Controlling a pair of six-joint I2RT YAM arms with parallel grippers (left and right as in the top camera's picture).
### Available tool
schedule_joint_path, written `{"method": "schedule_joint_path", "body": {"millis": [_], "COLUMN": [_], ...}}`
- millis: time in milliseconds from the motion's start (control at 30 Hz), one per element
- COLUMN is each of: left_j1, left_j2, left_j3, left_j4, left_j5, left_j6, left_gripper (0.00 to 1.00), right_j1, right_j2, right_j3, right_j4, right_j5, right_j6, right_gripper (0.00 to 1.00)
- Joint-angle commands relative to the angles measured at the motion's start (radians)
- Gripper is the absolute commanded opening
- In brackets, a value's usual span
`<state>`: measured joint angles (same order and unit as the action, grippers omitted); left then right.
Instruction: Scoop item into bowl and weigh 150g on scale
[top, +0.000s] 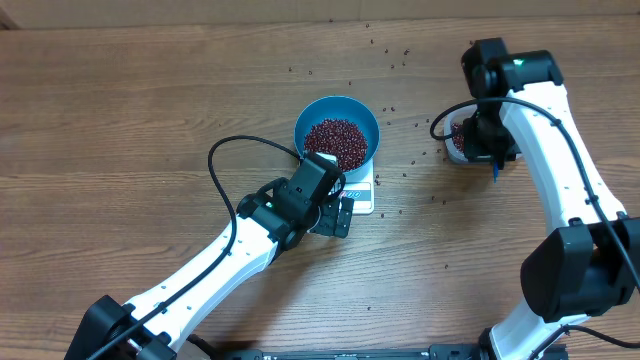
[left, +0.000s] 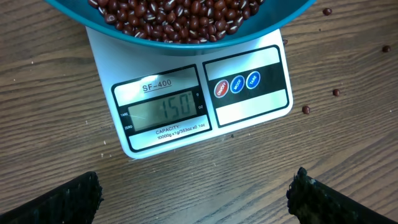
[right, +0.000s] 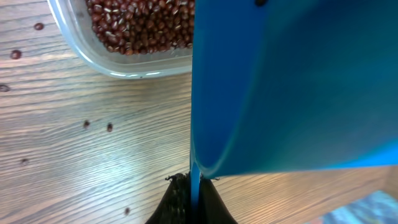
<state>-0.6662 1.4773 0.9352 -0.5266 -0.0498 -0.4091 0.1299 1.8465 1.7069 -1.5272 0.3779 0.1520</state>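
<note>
We judge weighing done: scale (left: 249, 109) under bowl (top: 368, 118) of beans (top: 336, 143) reads 150; left tool (left: 196, 196) gapes apart, right tool (right: 193, 202) clamped on scoop (right: 292, 87); next, just park scoop

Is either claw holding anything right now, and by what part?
Right claw pinches the blue scoop by its thin handle. Left claw is open, holding nothing.

One bowl (top: 372, 122), one scale (left: 249, 115) just ahead of the left tool (left: 196, 183), three round buttons (left: 237, 84) on it, one clear tub (right: 118, 65) beyond the right tool (right: 194, 194), one blue scoop (right: 292, 87), beans (top: 335, 142) beyond counting.
</note>
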Motion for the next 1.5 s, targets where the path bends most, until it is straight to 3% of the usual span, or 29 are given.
{"method": "schedule_joint_path", "body": {"millis": [0,567,667,833,967,1200,1467], "left_j1": [-0.001,-0.001,-0.001,-0.001,-0.001,-0.001,-0.001], "left_j2": [0.000,0.000,0.000,0.000,0.000,0.000,0.000], "left_j3": [-0.005,-0.005,-0.005,-0.005,-0.005,-0.005,-0.005], "left_j4": [0.000,0.000,0.000,0.000,0.000,0.000,0.000], "left_j5": [-0.005,-0.005,-0.005,-0.005,-0.005,-0.005,-0.006], "left_j6": [0.021,0.020,0.020,0.020,0.020,0.020,0.020], "left_gripper": [0.99,1.00,0.99,1.00,0.99,1.00,0.99], "right_j1": [0.019,0.021,0.021,0.021,0.042,0.170,0.292], "right_j2": [-0.023,-0.023,-0.023,-0.023,-0.023,-0.021,0.006], "right_j3": [0.014,0.030,0.089,0.244,0.316,0.314,0.310], "right_j4": [0.003,0.009,0.020,0.037,0.074,0.108,0.155], "right_j5": [0.089,0.095,-0.073,-0.581,-0.752,-0.718,-0.481], "right_j6": [-0.004,-0.058,-0.141,-0.371,-0.474,-0.654,-0.659], "right_gripper": [0.04,0.04,0.04,0.04,0.04,0.04,0.04]}}
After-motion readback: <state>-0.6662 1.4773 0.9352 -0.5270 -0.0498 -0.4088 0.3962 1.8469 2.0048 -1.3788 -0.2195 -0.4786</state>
